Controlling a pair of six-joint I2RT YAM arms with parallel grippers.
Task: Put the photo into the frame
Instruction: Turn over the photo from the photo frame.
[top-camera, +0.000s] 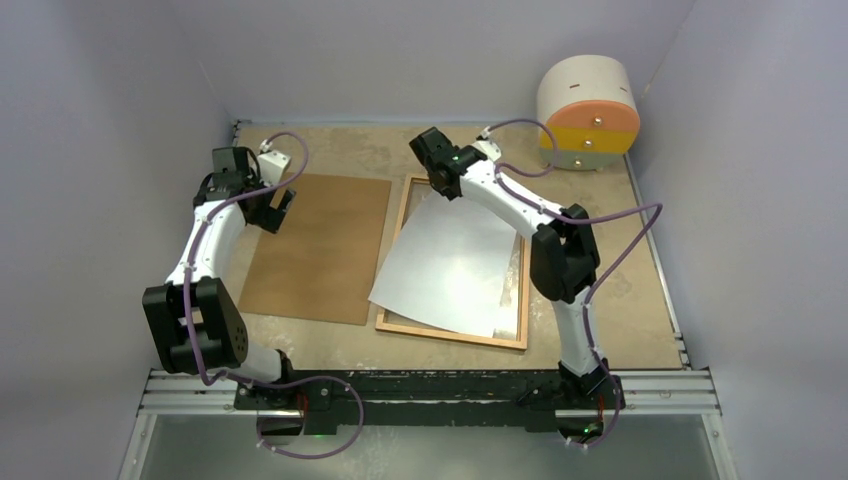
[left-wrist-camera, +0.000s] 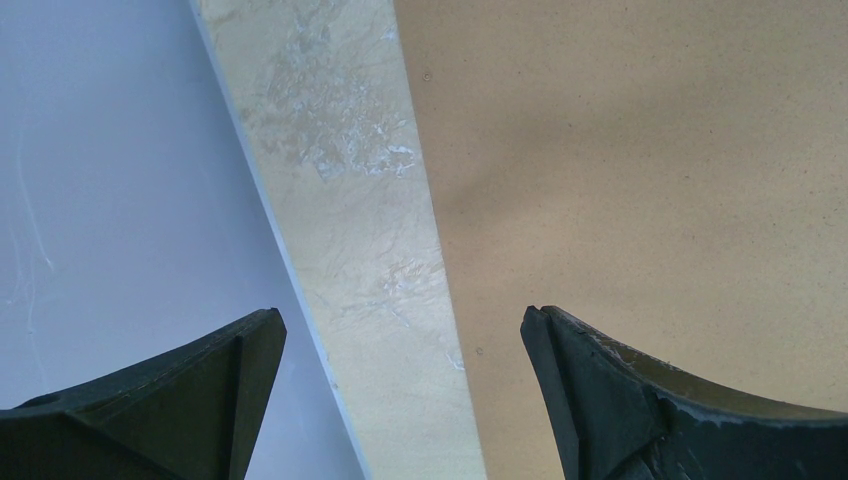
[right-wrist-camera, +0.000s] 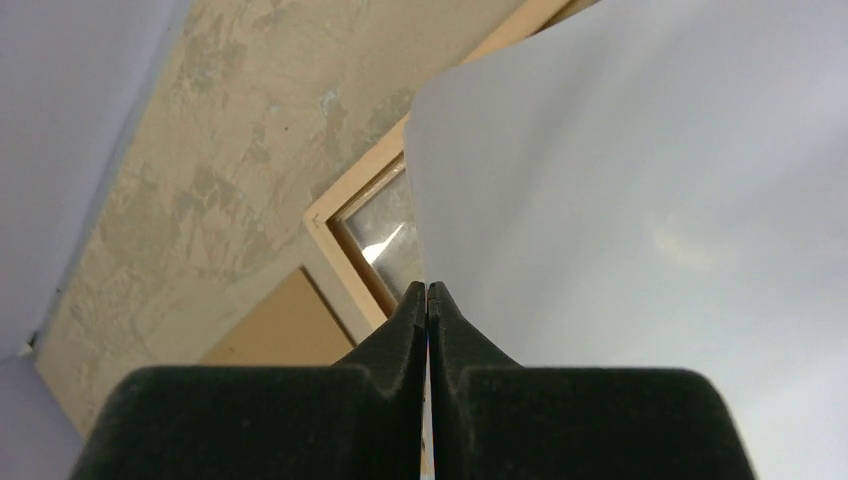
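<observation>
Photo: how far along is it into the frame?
Done: backing board is off, lying left of the frame. In hand: right end effector shut on the photo at its far edge; the sheet lies skewed across the frame, near-left corner overhanging. Left end effector open over the board's edge. To do: square it inside.

The left arm (top-camera: 205, 245) and the right arm (top-camera: 505, 195) are built alike: smooth white link shells run between chunky black joint housings, and a thin purple cable (top-camera: 520, 122) trails along each one, looping free of the shell in places. A small green light (top-camera: 457, 155) glows on the right arm's black wrist block. The left gripper (left-wrist-camera: 400, 330) has matte black, wedge-shaped fingers (left-wrist-camera: 225, 385) with angular facets, one of them scuffed pale along its edge. The right gripper (right-wrist-camera: 427, 290) carries the same black fingers, tapering to thin tips.
</observation>
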